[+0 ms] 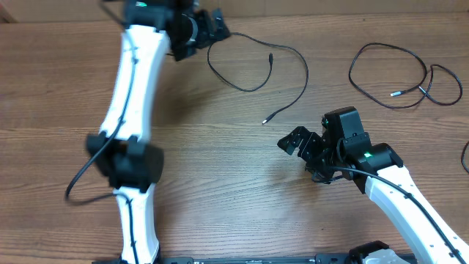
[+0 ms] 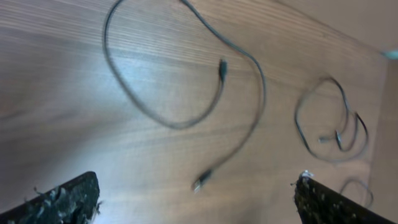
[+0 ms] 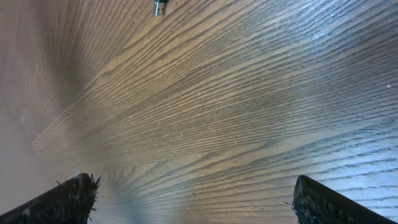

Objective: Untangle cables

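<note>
L gripper spread at centre cable's far end, R gripper spread nr its plug, 2nd cable well apart rightward nr table far edge.

The left arm and right arm had white rounded shells, black joints and thick black wires. A small green light glowed near the right wrist. The left gripper had black, frayed-edged fingers.

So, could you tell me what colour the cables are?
The cables are black; clearest in the overhead view.
</note>
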